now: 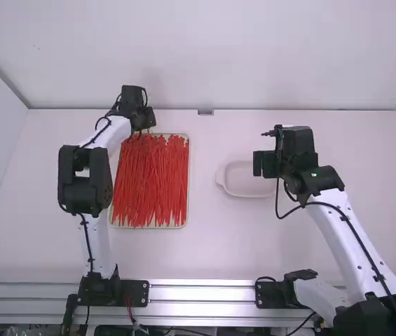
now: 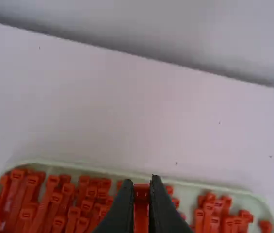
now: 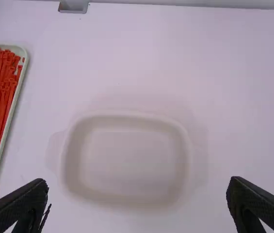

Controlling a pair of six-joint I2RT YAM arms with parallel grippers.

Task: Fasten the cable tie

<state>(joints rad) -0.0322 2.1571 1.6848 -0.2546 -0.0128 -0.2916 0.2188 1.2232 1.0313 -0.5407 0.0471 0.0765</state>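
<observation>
On desk [image 1: 226, 231]: pick-up judged under way.
Nearest, right claw [image 3: 137, 213] hangs spread wide above dish [image 3: 124, 155]. Farther, left claw [image 2: 140, 206] is clenched on one tie [image 2: 140, 191] at tray [image 2: 78, 168] far rim; packed neighbours [image 2: 44, 204] could snag and lift with it, or the grip could slip.

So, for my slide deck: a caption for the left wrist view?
Left gripper closed on one orange cable tie at the tray's far end.

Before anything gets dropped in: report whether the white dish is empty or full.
Empty. The white dish shows a bare floor; the red cable ties lie on the tray.
</observation>
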